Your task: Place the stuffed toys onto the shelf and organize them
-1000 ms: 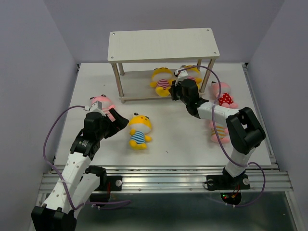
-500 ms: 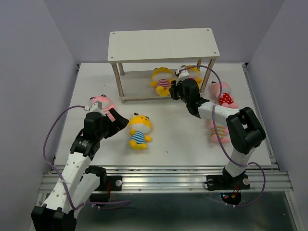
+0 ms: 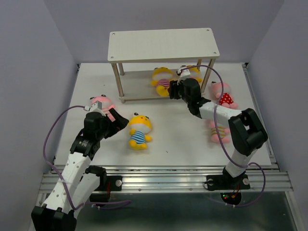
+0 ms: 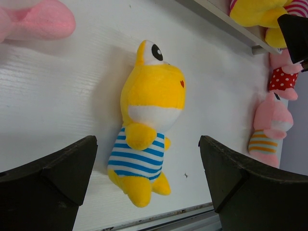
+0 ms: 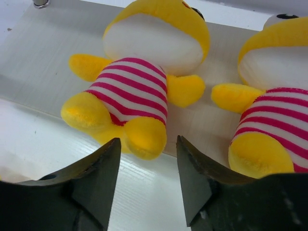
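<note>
The shelf (image 3: 162, 44) stands at the back of the table. On its lower board (image 5: 43, 62) lie two yellow stuffed toys in pink stripes (image 5: 144, 72) (image 5: 274, 96). My right gripper (image 5: 148, 159) is open just in front of the left one's feet, holding nothing. A yellow toy in blue stripes (image 4: 151, 96) lies on its back mid-table. My left gripper (image 4: 147, 149) is wide open just left of it, empty. A pink toy (image 3: 102, 102) lies behind the left gripper.
A pink toy in red polka dots (image 3: 223, 94) and a pink striped one (image 3: 216, 131) lie behind and in front of the right arm. The shelf's metal legs (image 3: 117, 82) stand near the left toys. The top board is bare.
The right gripper's jaws have opened off the yellow pink-striped toy, which now rests on the lower board. The left arm has not moved.
</note>
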`<act>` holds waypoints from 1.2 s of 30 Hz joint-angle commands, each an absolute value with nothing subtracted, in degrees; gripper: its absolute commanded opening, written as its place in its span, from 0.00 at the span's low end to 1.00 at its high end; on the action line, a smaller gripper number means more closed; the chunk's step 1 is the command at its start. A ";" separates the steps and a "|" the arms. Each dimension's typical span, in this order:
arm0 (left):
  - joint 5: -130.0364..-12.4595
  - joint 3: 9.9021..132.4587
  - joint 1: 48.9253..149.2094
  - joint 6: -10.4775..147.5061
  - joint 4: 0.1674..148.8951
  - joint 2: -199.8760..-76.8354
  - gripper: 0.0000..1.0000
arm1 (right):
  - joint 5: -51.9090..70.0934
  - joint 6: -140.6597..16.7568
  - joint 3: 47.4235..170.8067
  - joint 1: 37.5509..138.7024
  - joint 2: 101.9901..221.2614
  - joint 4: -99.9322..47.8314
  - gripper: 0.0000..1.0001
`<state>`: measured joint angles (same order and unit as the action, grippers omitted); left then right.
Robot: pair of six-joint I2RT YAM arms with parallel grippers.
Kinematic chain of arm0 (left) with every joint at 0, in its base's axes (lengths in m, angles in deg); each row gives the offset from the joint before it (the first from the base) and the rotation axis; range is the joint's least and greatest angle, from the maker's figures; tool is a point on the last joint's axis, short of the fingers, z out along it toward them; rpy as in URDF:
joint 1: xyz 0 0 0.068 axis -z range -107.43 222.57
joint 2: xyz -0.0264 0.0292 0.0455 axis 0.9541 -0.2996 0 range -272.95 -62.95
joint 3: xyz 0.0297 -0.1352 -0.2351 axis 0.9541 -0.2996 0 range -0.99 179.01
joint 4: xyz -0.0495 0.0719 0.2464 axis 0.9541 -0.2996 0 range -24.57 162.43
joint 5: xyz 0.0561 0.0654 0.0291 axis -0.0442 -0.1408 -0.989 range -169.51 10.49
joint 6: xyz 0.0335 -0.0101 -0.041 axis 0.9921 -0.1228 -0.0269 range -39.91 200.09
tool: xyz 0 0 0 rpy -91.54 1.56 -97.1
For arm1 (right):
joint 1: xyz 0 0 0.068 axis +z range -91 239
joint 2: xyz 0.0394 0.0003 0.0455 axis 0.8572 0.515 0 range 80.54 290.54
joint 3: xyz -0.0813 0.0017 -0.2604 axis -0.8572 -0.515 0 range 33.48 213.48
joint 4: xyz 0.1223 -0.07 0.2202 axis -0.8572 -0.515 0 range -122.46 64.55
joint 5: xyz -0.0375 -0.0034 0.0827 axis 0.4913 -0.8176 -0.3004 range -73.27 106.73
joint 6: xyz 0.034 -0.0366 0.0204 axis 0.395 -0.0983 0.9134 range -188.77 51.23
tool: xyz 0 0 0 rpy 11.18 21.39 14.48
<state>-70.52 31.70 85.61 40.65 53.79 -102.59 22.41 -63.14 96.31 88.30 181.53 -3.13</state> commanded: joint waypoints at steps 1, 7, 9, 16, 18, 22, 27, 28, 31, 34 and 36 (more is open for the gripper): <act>-70.46 31.62 85.66 41.16 55.38 -101.62 0.99 | 23.24 -62.97 95.54 88.00 177.05 -2.51 0.58; -70.19 31.62 85.75 40.46 54.24 -101.53 0.99 | 21.83 -62.18 93.08 88.00 172.92 -4.44 0.68; -69.84 31.62 85.66 40.19 53.36 -101.27 0.99 | 20.78 -61.48 91.67 88.00 171.17 -5.32 0.76; -69.75 33.02 86.28 39.14 46.51 -100.48 0.99 | 19.54 -58.05 84.11 90.02 164.14 -7.96 1.00; -71.32 33.46 88.98 37.83 43.79 -100.22 0.99 | 20.51 -56.56 82.53 92.03 160.90 -9.36 1.00; -78.87 35.66 97.93 32.64 37.20 -100.65 0.99 | 24.20 -52.00 76.91 93.98 152.65 -14.19 1.00; -82.49 36.19 104.90 28.51 35.60 -103.46 0.99 | 30.16 -46.63 71.20 93.98 142.17 -23.33 1.00; -82.93 36.62 105.78 27.89 35.34 -104.25 0.99 | 30.79 -46.36 70.66 93.98 140.68 -25.26 1.00; -86.88 38.64 109.56 26.05 33.76 -107.76 0.99 | 32.81 -45.74 69.34 93.98 135.66 -30.27 1.00; -90.05 40.40 111.76 25.78 32.00 -110.93 0.96 | 35.27 -45.39 68.99 93.98 132.06 -33.44 1.00; -90.49 40.85 112.38 26.13 32.35 -112.78 0.94 | 37.03 -44.78 69.25 93.98 130.30 -35.03 1.00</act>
